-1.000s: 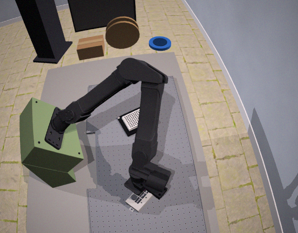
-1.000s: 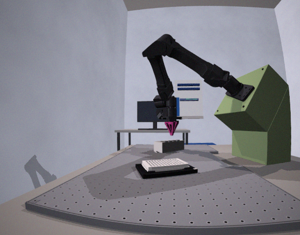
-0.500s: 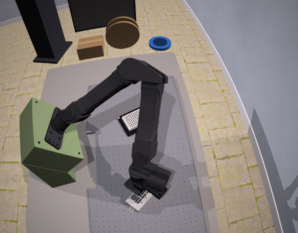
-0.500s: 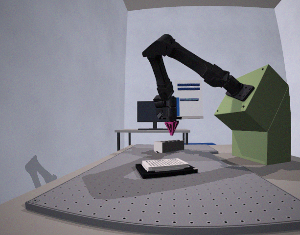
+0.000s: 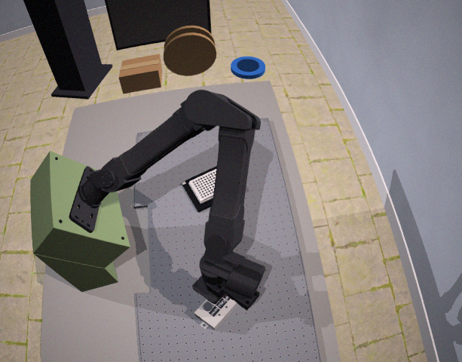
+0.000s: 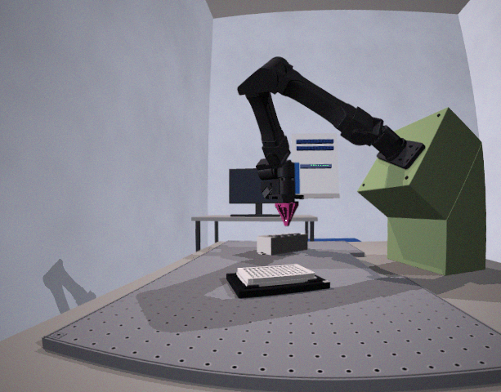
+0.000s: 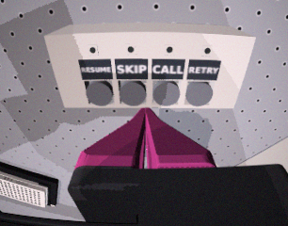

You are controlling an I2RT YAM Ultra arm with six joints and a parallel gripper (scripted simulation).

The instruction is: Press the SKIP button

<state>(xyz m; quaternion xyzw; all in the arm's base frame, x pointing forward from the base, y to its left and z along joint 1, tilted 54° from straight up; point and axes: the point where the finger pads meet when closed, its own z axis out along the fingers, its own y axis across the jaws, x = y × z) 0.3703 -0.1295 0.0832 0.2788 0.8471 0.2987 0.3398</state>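
Perforated bench, closed gripper (image 7: 144, 111) tip between SKIP button (image 7: 133, 93), CALL button (image 7: 166, 93)

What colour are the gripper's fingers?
Magenta; the fingers show best in the wrist view.
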